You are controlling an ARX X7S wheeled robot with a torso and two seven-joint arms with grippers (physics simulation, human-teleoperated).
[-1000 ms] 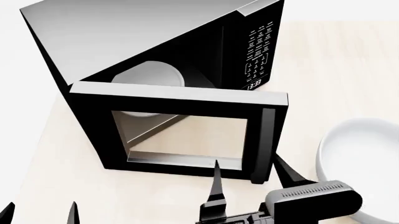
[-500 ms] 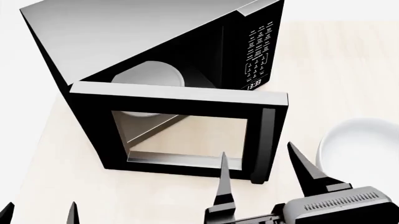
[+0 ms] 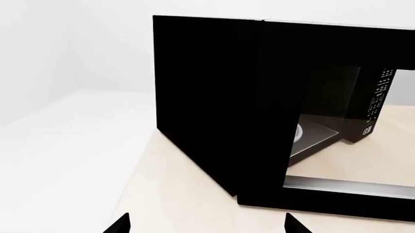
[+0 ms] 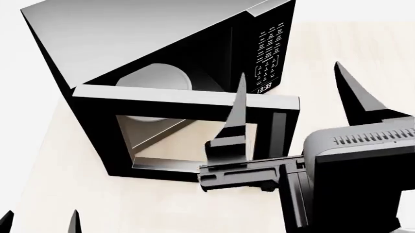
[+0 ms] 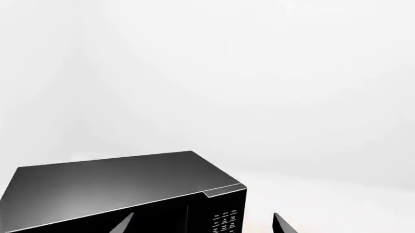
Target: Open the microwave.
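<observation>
The black microwave (image 4: 149, 43) with a grey top stands on the light table, its glass-windowed door (image 4: 188, 141) swung wide open toward me. The white turntable plate (image 4: 159, 80) shows inside, and the button panel (image 4: 269, 53) with its small display is at the right. My right gripper (image 4: 292, 77) is open and empty, raised high in front of the door and panel. My left gripper (image 4: 42, 221) is open and empty, low at the near left, apart from the door. The left wrist view shows the microwave (image 3: 207, 97) and its door from the side. The right wrist view shows the microwave's top (image 5: 116, 184).
The light wooden table (image 4: 58, 184) carries the microwave. The right arm's body (image 4: 356, 174) fills the near right of the head view and hides what lies behind it. The table's left edge (image 3: 139, 165) runs close to the microwave's side.
My right gripper has risen sharply, from low near the door's bottom edge to high in front of the door and panel. It now hides the white bowl. Microwave, door and left gripper have not moved.
</observation>
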